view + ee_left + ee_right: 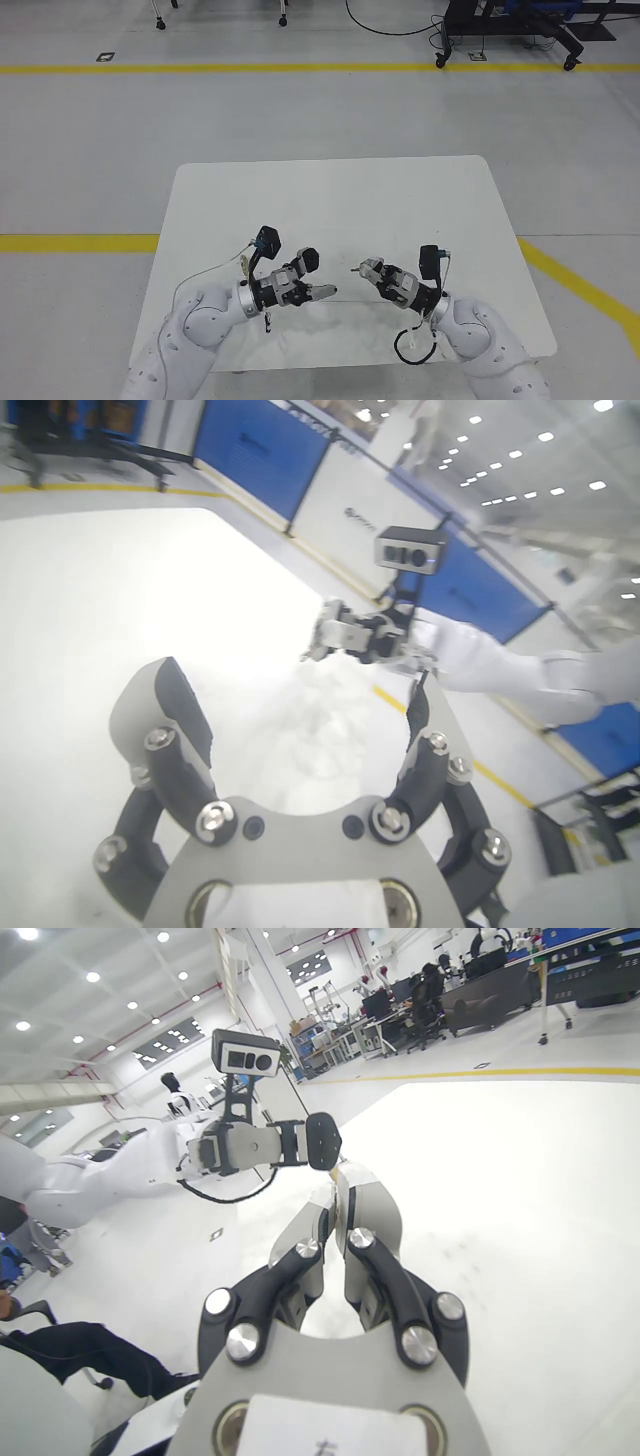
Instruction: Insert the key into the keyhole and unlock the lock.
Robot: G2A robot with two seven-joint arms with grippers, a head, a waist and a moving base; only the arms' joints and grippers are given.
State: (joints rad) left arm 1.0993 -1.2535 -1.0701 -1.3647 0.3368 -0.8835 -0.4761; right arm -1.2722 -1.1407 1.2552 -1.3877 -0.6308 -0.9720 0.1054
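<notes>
Two grippers hover over the white counter (400, 200), tips facing each other across a bare gap with nothing standing between them. The left gripper (296, 674) has its two fingers spread wide and holds nothing. The right gripper (336, 1180) has its two fingers pressed together, pinching one thin key (354, 268) whose tip points toward the left gripper, apart from it. One black cable (408, 348) loops under the right arm. Beyond the counter run yellow floor lines (300, 68), and a wheeled cart (510, 30) stands far right. Print on the blue and white panels (260, 450) is too blurred to read.
</notes>
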